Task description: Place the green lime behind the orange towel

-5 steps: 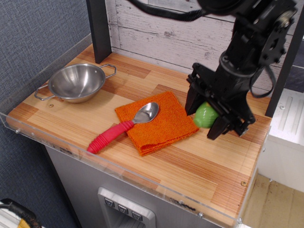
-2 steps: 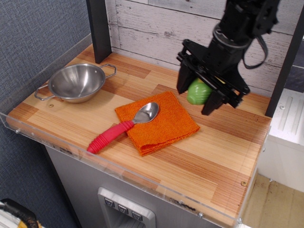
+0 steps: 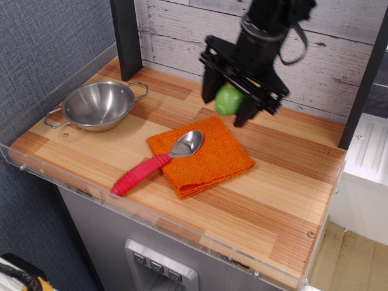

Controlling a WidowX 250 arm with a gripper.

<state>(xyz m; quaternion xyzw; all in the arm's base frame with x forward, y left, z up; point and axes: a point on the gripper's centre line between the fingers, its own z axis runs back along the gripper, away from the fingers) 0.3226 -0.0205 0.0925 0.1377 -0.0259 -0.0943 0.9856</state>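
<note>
My gripper is shut on the green lime, a small glossy light-green toy, and holds it in the air above the far edge of the orange towel. The towel lies flat in the middle of the wooden table. The black fingers clamp the lime from both sides and hide part of it.
A spoon with a red handle lies with its steel bowl end on the towel. A steel bowl stands at the left. A black post and a white plank wall stand behind. A clear plastic rim edges the table front.
My gripper has carried the lime up and to the left, from the right side of the towel toward the back of the table behind the towel.
</note>
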